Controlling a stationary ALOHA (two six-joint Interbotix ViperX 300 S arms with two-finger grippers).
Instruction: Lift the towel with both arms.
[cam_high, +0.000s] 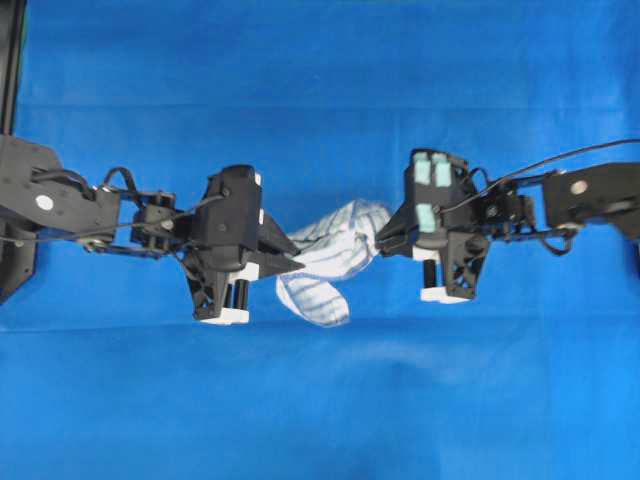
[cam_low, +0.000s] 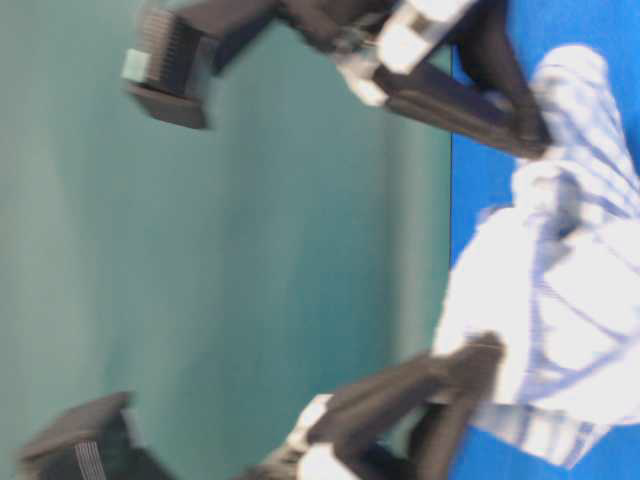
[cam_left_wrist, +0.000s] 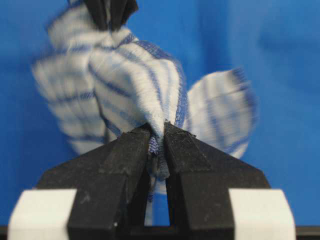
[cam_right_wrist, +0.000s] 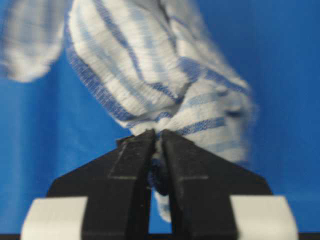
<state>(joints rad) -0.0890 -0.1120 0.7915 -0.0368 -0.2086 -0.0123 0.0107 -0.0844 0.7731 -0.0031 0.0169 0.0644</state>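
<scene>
Towel, a small thin white cloth checked with blue-grey stripes (cam_high: 330, 265), hangs bunched between my two black arms above the plain blue covered surface (cam_high: 320, 90), seen from overhead. My left gripper (cam_high: 297, 262), a black wedge-shaped claw on white plastic brackets, has its jaws pinched nearly together on a fold at the cloth's left end; the left wrist view shows the hem squeezed in the narrow slot between the two tips (cam_left_wrist: 159, 145). My right gripper (cam_high: 382, 242), the matching black claw whose arm carries pale teal pads, has its jaws likewise closed on a twisted corner at the opposite end, as the right wrist view (cam_right_wrist: 156, 145) makes plain. The cloth's long axis runs across the frame from one claw to the other, slightly slanted, with a loose lobe drooping from the middle toward the near edge. Neither arm is nearer; each holds its own end, tips facing inward. I judge the lift to be under way, and that what follows depends on both arms rising evenly so the short span between them neither goes taut nor slips free.
</scene>
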